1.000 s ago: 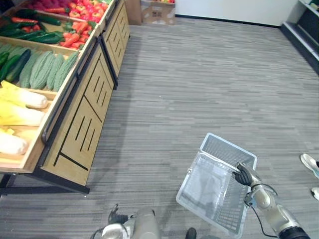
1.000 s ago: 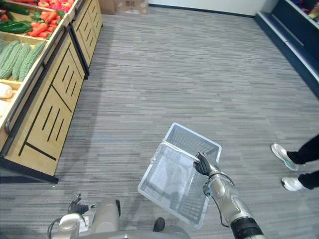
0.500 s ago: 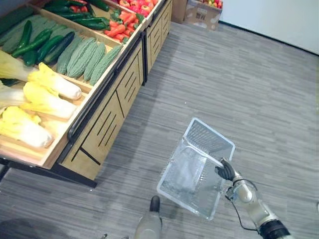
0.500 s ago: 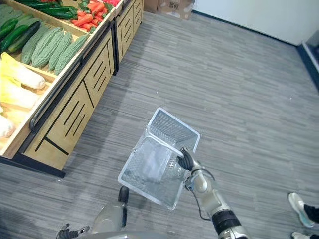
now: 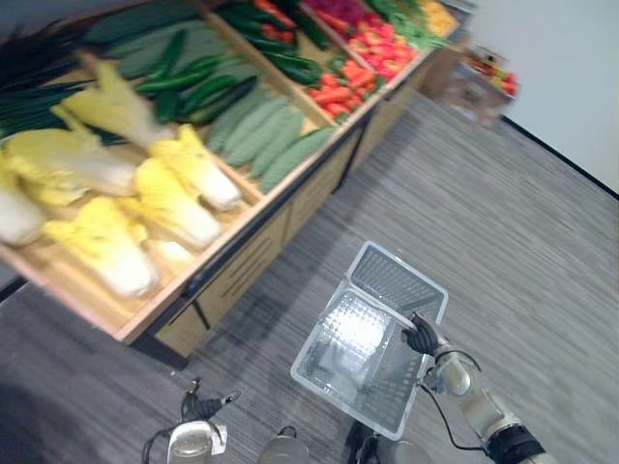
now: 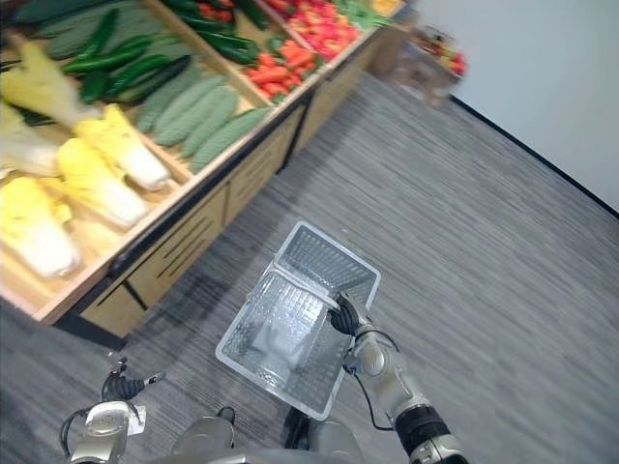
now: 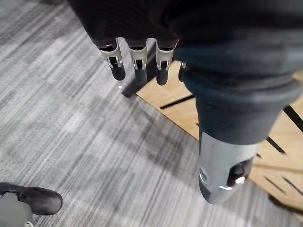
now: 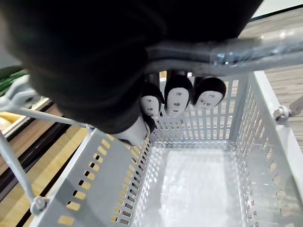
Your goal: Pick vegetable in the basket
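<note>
Above grey striped floor [image 5: 522, 232], basket [image 5: 392, 280] beside wooden stand [image 5: 253, 259].

left hand [image 7: 142, 28]: low, fingers [image 7: 138, 74] straight | right hand [image 5: 422, 337]: extended, curled round basket handle [image 8: 246, 49]

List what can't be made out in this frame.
Far bins of the vegetable stand: blurred in the left eye view, produce unclear.
Box past the stand: blurred, contents unreadable.
Basket end wall: partly hidden in the right wrist view by the right hand curled on the handle.
Left hand: palm under its dark cover.
</note>
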